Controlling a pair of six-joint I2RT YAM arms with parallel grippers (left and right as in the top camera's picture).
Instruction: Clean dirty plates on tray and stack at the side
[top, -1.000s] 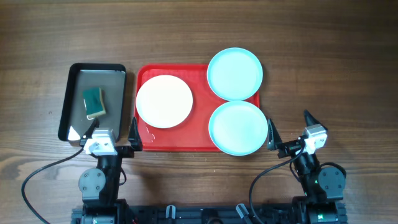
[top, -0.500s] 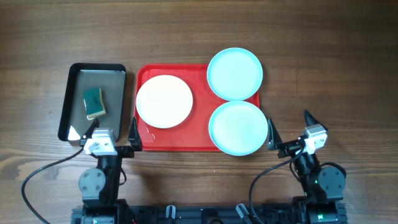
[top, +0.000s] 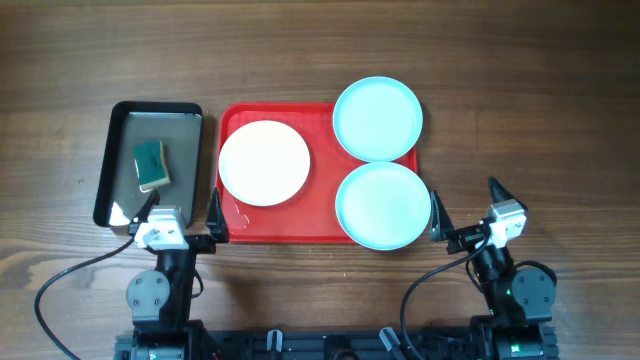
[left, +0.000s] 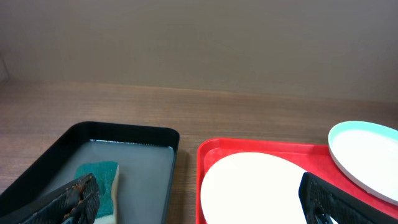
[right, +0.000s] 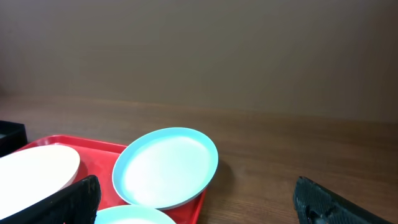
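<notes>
Left gripper (top: 183, 212) and right gripper (top: 466, 207) are spread, empty. Cream plate (top: 264, 163), far turquoise plate (top: 377, 119) and near turquoise plate (top: 383, 205) sit on red tray (top: 320, 226).

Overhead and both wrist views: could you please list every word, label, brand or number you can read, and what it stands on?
No readable text in any view.
The red tray, cream plate, far turquoise plate, near turquoise plate, dark metal tray and sponge are all plain, with no print.
Any marking on the left arm base or right arm base is too small to read.
</notes>
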